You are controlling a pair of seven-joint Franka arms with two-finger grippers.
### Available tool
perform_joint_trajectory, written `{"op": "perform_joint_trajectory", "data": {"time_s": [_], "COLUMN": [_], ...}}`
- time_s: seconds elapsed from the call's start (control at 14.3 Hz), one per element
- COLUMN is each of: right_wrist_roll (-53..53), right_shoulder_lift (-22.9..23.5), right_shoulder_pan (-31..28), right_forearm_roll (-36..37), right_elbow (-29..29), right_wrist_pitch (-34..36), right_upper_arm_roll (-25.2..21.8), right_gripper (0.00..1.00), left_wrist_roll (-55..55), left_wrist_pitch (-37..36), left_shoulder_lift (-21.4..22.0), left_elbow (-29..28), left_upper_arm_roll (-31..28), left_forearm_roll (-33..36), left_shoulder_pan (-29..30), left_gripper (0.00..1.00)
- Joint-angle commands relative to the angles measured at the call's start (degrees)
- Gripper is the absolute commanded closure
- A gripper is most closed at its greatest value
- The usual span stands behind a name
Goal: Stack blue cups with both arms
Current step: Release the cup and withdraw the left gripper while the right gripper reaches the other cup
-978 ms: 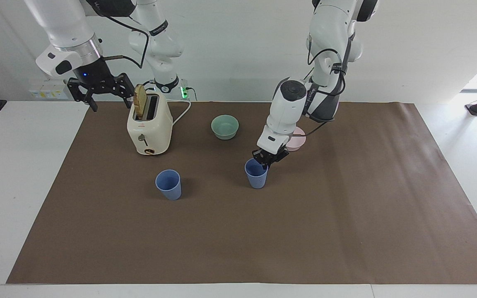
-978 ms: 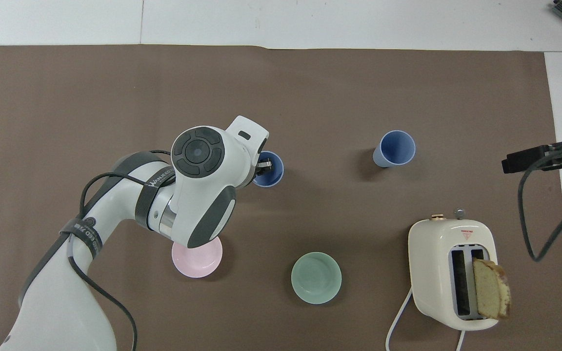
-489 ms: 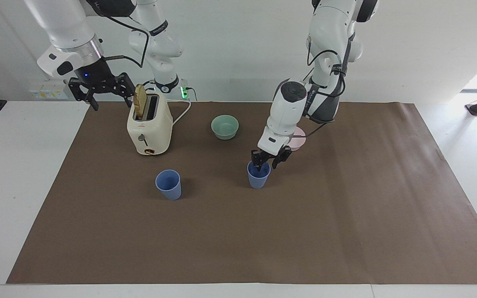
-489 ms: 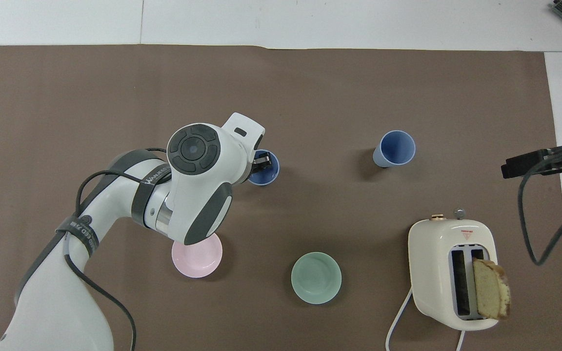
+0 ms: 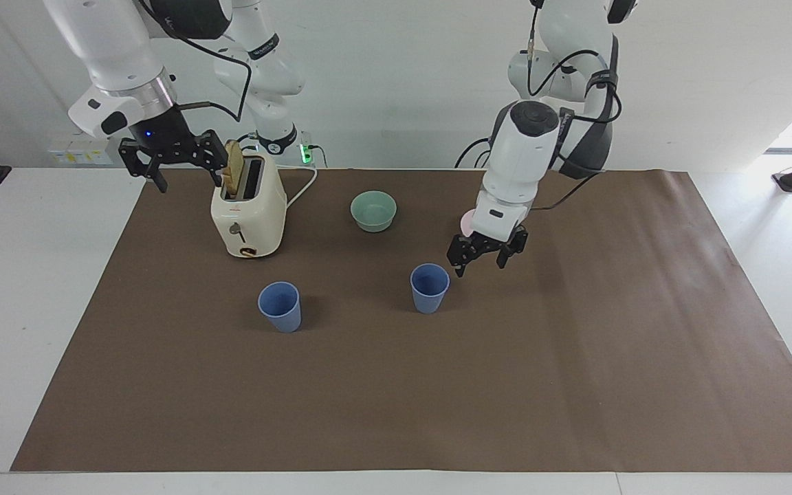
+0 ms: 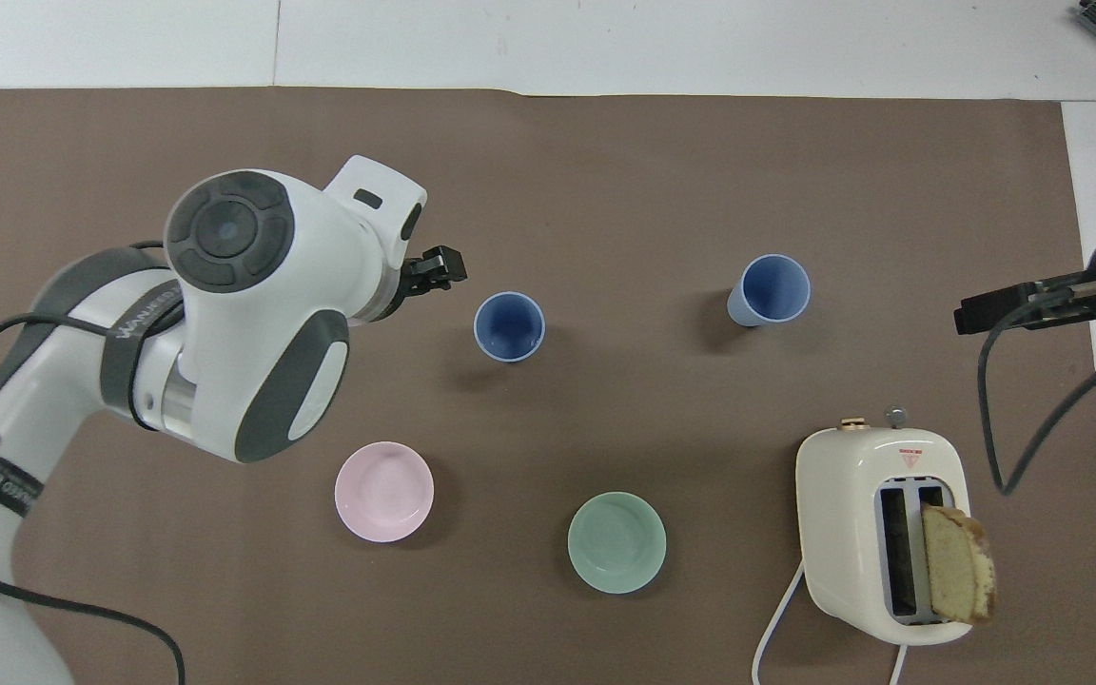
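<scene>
Facing view, scanned across. Right gripper (image 5: pixel 174 161) is hanging spread and empty over the table edge beside the toaster (image 5: pixel 248 210), at the right arm's end; in the overhead view it is cut off at the frame edge. A bread slice (image 5: pixel 234 169) is sticking up from one slot. First blue cup (image 5: pixel 280 306) is standing upright on the brown mat (image 5: pixel 575 378). Green bowl (image 5: pixel 373 210) is sitting nearer to the robots. Second blue cup (image 5: pixel 430 288) is standing upright, apart from the first. Left gripper (image 5: pixel 482 259) is hovering spread and empty, just beside that cup and touching nothing. The arm is hiding most of the pink bowl (image 6: pixel 383 491) in the facing view.
</scene>
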State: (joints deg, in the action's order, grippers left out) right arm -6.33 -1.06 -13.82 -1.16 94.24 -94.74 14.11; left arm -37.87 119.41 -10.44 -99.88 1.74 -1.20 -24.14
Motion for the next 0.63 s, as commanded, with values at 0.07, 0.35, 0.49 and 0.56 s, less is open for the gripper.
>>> {"op": "perform_joint_trajectory", "data": {"time_s": [0.07,0.35,0.49,0.56], "right_wrist_roll": [-1.14,-0.96,-0.18,0.7], "right_shoulder_lift": [2.54,9.3,11.07,11.86], "right_shoulder_pan": [1.78,3.62,4.07,4.24], "right_forearm_roll": [-0.77,-0.42,-0.16,-0.16], "right_elbow": [5.24,7.1,7.18,7.18], "right_wrist_pitch": [-7.19,-15.54,-18.27,-18.63], "right_upper_arm_roll": [0.13,0.04,0.04,0.04], "right_gripper": [0.0,0.0,0.0,0.0], "left_wrist_roll": [8.14,16.84,22.99,26.41], "left_wrist_pitch": [-6.55,-10.33,-12.7,-13.76], "left_shoulder_lift": [5.25,7.62,8.68,9.29], "left_elbow": [-1.11,-1.46,-1.46,-1.46], "left_upper_arm_roll": [0.46,0.46,0.46,0.46], "left_forearm_roll": [0.94,0.59,0.58,0.58], "left_shoulder_pan": [5.76,11.03,13.67,15.51], "left_gripper": [0.0,0.0,0.0,0.0]}}
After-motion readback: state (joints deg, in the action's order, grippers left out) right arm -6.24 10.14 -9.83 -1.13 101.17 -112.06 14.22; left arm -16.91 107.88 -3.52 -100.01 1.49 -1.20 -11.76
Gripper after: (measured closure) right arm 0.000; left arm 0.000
